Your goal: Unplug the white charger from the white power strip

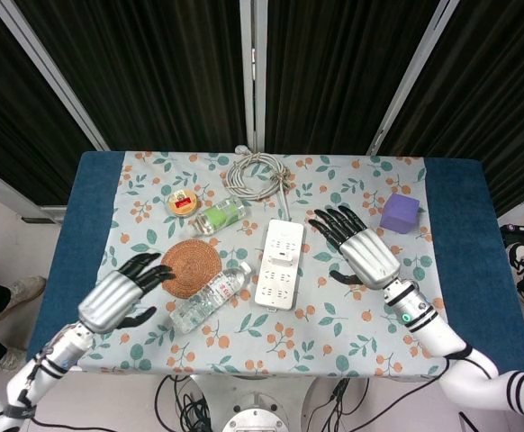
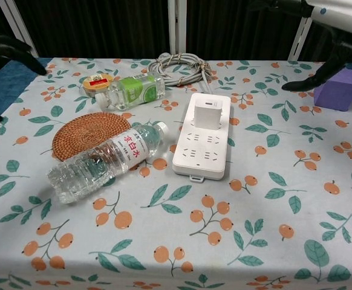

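The white charger [image 2: 209, 112] sat plugged into the far end of the white power strip [image 2: 202, 138], which lay flat near the middle of the table [image 1: 460, 234]. The right hand [image 1: 359, 249] hovered just beside the strip, fingers spread and holding nothing, with the charger a short way beyond its fingertips toward the robot's left. The left hand [image 1: 122, 294] was likewise released, fingers loosely extended and empty, well apart from the strip.

Risks, as judged:
- The strip was not held down. A pull on the charger would probably lift or drag the whole strip rather than free the plug.
- The strip's coiled cable [image 1: 257, 174] lay beyond the fingertips at the far edge. A dragged strip could pull it taut.
- The clear water bottle [image 2: 103, 161] lay on its side, close against the strip's other flank. A reach by the left hand to brace the strip could set the bottle rolling.

Clearance:
- The purple block [image 1: 400, 212] stood near the outer side of the right hand, limiting sideways swing.
- Open cloth lay behind both palms toward the near edge.
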Available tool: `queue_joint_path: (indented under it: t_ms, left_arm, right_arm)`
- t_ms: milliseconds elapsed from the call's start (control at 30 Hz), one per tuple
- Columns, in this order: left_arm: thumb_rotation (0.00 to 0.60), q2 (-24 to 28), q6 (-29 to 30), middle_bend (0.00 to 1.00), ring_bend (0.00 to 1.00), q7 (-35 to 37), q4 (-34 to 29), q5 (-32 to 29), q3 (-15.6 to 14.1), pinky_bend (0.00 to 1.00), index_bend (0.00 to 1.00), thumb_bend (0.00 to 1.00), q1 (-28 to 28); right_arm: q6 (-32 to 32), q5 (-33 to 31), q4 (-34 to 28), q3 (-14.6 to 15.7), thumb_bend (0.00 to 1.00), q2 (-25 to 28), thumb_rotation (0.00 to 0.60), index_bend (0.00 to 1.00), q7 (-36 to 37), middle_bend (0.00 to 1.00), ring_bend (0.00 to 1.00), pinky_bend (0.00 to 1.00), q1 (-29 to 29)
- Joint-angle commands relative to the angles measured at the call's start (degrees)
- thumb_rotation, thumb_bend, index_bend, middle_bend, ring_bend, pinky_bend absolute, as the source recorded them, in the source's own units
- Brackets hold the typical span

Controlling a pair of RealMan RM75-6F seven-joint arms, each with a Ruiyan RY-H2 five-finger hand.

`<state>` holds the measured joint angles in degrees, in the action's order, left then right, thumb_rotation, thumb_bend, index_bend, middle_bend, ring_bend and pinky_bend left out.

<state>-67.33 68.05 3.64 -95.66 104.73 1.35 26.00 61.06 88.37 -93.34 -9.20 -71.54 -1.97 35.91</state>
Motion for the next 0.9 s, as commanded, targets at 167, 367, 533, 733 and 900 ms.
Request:
queue_joint_path:
  t_ms: [167, 367, 533, 733, 900]
  left_arm:
    - [0.600, -9.09, -14.43, 0.20, 0.07, -2.43, -1.02, 0.59, 2.31, 0.15, 0.21, 0.35, 12.23]
    - [0.600, -15.65, -21.83, 0.19, 0.07, -8.13, 0.81, -3.80, 4.28, 0.15, 0.20, 0.34, 17.42]
    - [0.600, -19.55, -24.79, 0.18, 0.07, -15.24, 1.80, -8.83, 6.19, 0.15, 0.16, 0.34, 19.55]
    - [0.600, -23.22, -27.93, 0.17, 0.07, -20.60, 3.00, -14.39, 6.66, 0.15, 0.16, 0.34, 21.65]
    - [0.600, -26.49, -28.72, 0.17, 0.07, -23.17, 6.30, -17.37, 6.34, 0.16, 0.16, 0.35, 23.06]
  right_arm:
    - [-17.81, -10.77, -4.73, -3.74, 0.12, 7.64, 0.600, 0.00, -2.84, 0.05, 0.00, 0.11, 9.77]
    - [-23.22, -14.12, -2.60, -3.32, 0.12, 5.51, 0.600, 0.00, -8.07, 0.06, 0.00, 0.12, 14.64]
    - [-25.86, -16.94, -0.25, -1.98, 0.13, 2.59, 0.600, 0.00, -12.43, 0.06, 0.00, 0.12, 17.65]
    - [-27.81, -18.92, 3.13, -0.28, 0.13, -0.69, 0.600, 0.00, -15.72, 0.06, 0.00, 0.13, 20.38]
    - [-28.42, -19.19, 5.18, 0.74, 0.13, -2.46, 0.600, 0.00, -17.87, 0.07, 0.00, 0.14, 22.27]
